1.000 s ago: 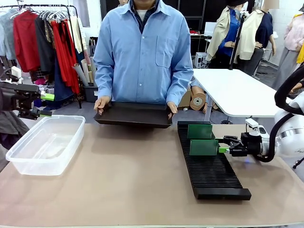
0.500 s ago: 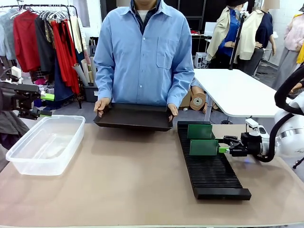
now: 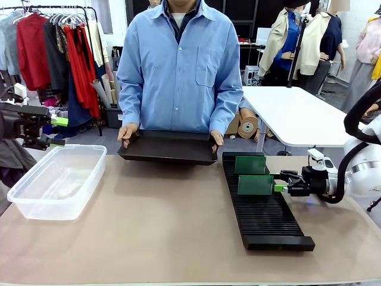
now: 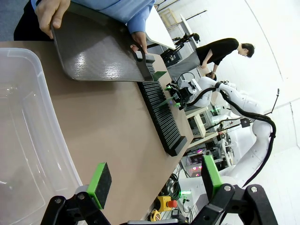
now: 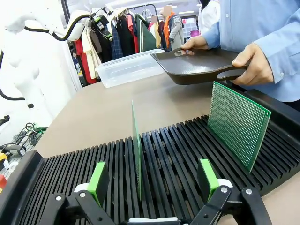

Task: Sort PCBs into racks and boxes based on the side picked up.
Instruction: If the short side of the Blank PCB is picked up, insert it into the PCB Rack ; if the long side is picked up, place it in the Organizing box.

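Right end effector open, astride upright PCB in rack.

Green PCBs, black rack, clear tub.

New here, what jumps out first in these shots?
Two green PCBs stand upright in the black rack on the table's right: one near its far end, one just in front of the open right gripper, between its fingers but untouched. Across the table a person holds a black tray in both hands. On the left, the open left gripper hovers by the clear box.
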Tool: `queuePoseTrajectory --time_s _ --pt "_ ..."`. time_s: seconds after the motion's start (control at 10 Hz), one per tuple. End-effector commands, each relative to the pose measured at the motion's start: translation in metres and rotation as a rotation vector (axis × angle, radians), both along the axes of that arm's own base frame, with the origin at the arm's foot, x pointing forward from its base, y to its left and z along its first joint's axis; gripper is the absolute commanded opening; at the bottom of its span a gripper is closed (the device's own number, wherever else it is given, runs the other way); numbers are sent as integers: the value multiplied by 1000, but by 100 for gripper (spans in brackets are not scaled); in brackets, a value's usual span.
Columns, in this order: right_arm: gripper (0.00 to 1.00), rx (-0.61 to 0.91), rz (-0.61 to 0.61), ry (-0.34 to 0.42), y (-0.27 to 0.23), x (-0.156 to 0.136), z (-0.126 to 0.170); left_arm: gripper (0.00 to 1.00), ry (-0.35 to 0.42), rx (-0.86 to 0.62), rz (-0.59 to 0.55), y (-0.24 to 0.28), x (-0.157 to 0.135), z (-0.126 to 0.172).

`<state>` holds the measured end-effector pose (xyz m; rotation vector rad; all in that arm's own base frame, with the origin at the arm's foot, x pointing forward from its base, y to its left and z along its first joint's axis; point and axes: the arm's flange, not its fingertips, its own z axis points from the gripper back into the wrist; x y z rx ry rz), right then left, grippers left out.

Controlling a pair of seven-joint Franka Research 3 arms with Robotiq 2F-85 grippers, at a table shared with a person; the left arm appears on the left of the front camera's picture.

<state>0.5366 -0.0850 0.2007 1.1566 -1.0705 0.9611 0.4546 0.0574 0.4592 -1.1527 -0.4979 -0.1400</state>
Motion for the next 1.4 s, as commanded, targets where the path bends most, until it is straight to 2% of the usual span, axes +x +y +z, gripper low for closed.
queuePoseTrajectory --time_s 0.0,0.1,0.3,0.4,0.6,0.8,0.9,1.1,1.3 --pt "100 56 0 -14 -4 -3 25 100 -3 -3 -2 0 -1 1" --pt "100 86 18 -13 -5 -7 42 100 -3 -3 -2 0 -1 1" --pt "100 50 -2 -29 -13 -18 81 100 -3 -3 -2 0 -1 1" --pt "100 26 -1 -6 -17 -26 97 100 -3 -3 -2 0 -1 1" --pt "100 -11 57 136 -19 -49 125 100 -3 -3 -2 0 -1 1" --pt "100 -24 199 385 -13 -72 146 100 -3 -3 -2 0 -1 1" --pt "100 -38 217 478 -9 -77 154 100 -3 -3 -2 0 -1 1" --pt "100 55 245 581 9 -87 170 100 -3 -3 -2 0 -1 1" --pt "100 147 153 661 18 -93 182 100 -3 -3 -2 0 -1 1"
